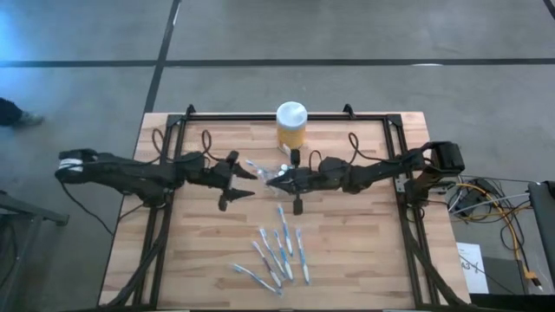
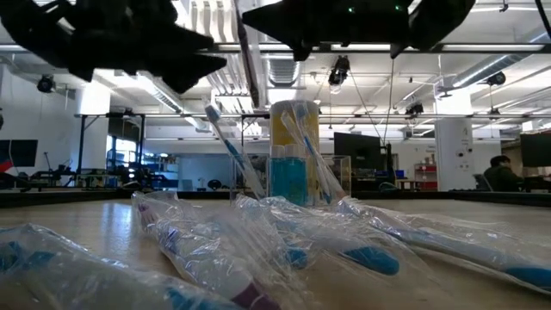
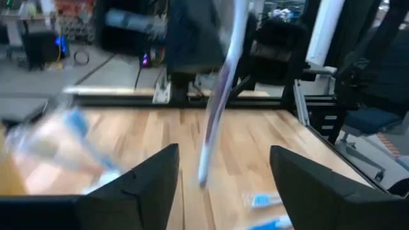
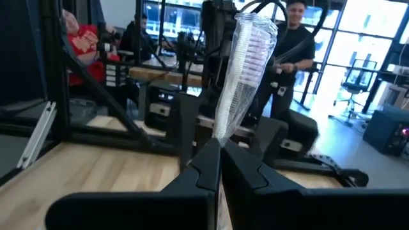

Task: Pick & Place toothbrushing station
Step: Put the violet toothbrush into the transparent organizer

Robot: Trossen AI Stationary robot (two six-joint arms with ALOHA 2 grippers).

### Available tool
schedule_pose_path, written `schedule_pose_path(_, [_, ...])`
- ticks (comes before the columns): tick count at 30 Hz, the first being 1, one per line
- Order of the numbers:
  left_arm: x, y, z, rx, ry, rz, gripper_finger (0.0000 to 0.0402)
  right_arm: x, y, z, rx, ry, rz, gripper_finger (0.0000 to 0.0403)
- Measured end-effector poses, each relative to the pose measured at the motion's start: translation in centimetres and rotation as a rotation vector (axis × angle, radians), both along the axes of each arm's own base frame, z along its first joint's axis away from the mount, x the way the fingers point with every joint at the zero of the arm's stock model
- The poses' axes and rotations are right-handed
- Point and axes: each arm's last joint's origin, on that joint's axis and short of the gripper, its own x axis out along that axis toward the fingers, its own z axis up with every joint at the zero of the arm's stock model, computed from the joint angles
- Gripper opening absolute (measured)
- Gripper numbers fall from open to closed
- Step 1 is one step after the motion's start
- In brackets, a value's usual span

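My right gripper (image 4: 220,150) is shut on a clear-wrapped toothbrush (image 4: 246,70) above the table's middle (image 1: 276,179). My left gripper (image 3: 223,153) faces it from the left (image 1: 247,184) and is open. The same toothbrush (image 3: 220,96) stands upright ahead of the gap between its fingers, touching neither. Several wrapped blue-and-white toothbrushes (image 1: 279,251) lie flat on the wooden table (image 1: 199,260) nearer the front edge. In the low view two more toothbrushes (image 2: 225,146) stand slanted in front of the jar. I cannot make out what they stand in. My right gripper pinches the wrapped toothbrush by its neck, below the bristles, between its two shut fingers. The fingers come in level from the table's right and lie across the brush. The toothbrush is upright, its handle hanging below the fingers, a little tilted, clear of the table.
A yellow jar with a white lid (image 1: 291,124) stands at the table's far edge, just behind both grippers. A black frame (image 1: 165,173) runs along the table's sides. People sit and stand in the room beyond (image 4: 294,38). Bare wood lies at the front left and right.
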Motion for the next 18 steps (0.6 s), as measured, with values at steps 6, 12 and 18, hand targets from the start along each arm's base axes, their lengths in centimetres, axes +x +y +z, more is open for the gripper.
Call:
schedule_pose_path(6, [1.8, -0.4, 1.6, 0.058, -0.03, -0.027, 0.027, 0.6, 0.0, 1.1, -0.003, -0.034, -0.003, 0.0008])
schedule_pose_path(12, [2.3, -0.3, 2.4, 0.076, -0.05, -0.007, 0.0269, 0.8, 0.0, 1.5, -0.009, -0.048, -0.009, 0.0008])
schedule_pose_path(18, [2.3, -0.3, 2.6, 0.11, -0.065, -0.008, 0.0269, 0.8, 0.0, 1.6, -0.012, -0.05, -0.02, 0.0008])
